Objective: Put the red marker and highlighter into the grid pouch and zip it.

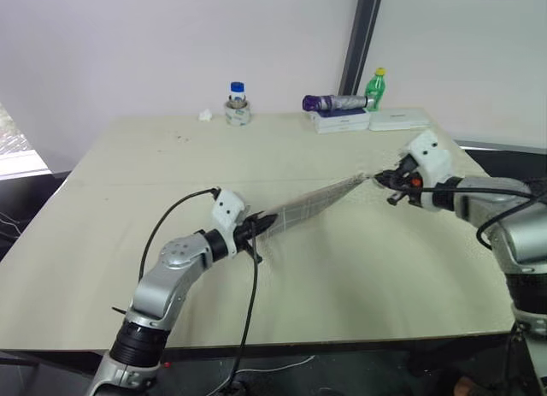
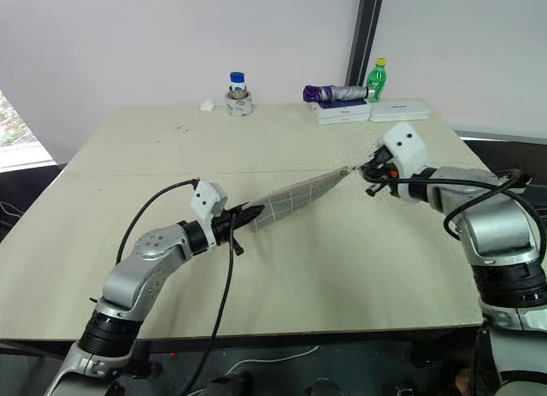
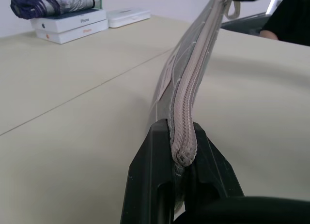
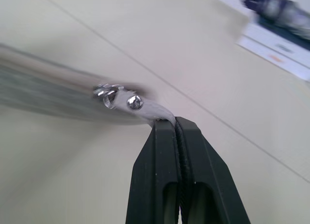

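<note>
Left eye view: grid pouch (image 1: 312, 205) held off the table (image 1: 128, 174), stretched taut between both arms. Left gripper (image 1: 255, 227) clamps its near end, right gripper (image 1: 385, 180) clenched on the zipper pull at the far end. Red marker and highlighter not visible on the table; presumably inside the pouch, can't confirm. Bottle (image 1: 237, 103), green bottle (image 1: 375, 89), white boxes (image 1: 342, 120) along the far edge, well apart from the work.

Right eye view: same setup, pouch slopes up from left gripper toward right gripper.

Left wrist view: black fingers (image 3: 155, 175) pinch the pouch's end seam, zipper teeth (image 3: 189, 103) look meshed along the whole visible run up to the pull tab (image 3: 231, 6).

Right wrist view: fingers (image 4: 162, 171) fully closed on the fabric tab just past the metal slider (image 4: 114, 96).

Judgement: zipping at or near the end. To finish well, keep the left grip firm as the anchor, pull straight along the zipper line, avoid twisting the tab, stop once the slider seats.
</note>
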